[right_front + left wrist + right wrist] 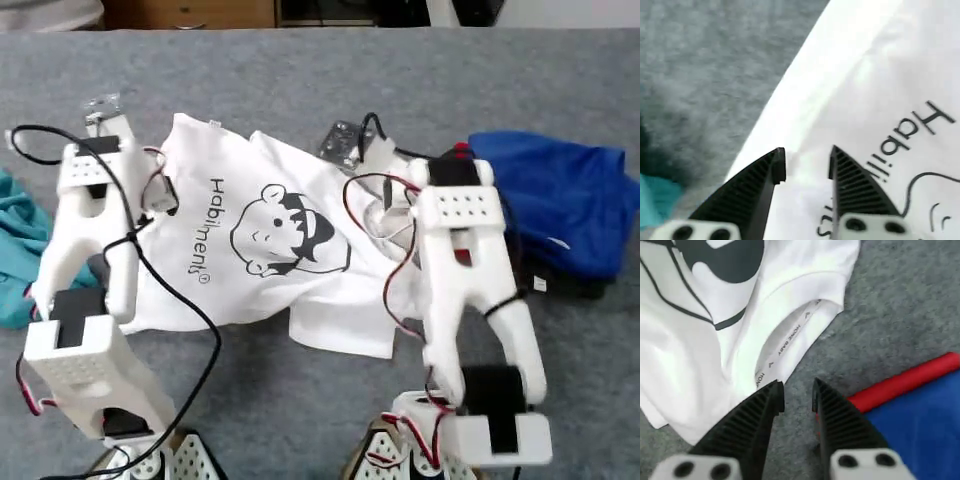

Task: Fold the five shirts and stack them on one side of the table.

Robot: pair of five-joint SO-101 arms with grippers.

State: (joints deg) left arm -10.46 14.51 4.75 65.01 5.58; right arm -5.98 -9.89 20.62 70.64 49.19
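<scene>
You see your left tool [806, 165], fingers a little apart, over the edge of the white shirt [880, 75] on the grey desk [700, 75].

We saw a grey, felt-like surface [400, 80] with a white shirt [240, 290] spread out near its middle. A blue garment [560, 190] lay folded on the right arm's side, and a teal garment [15, 250] lay at the opposite edge.

teal shirt [14, 265]: running off the high view's left edge.
white shirt [250, 170]: lying partly hidden under left arm [92, 235], right arm [462, 255].
</scene>
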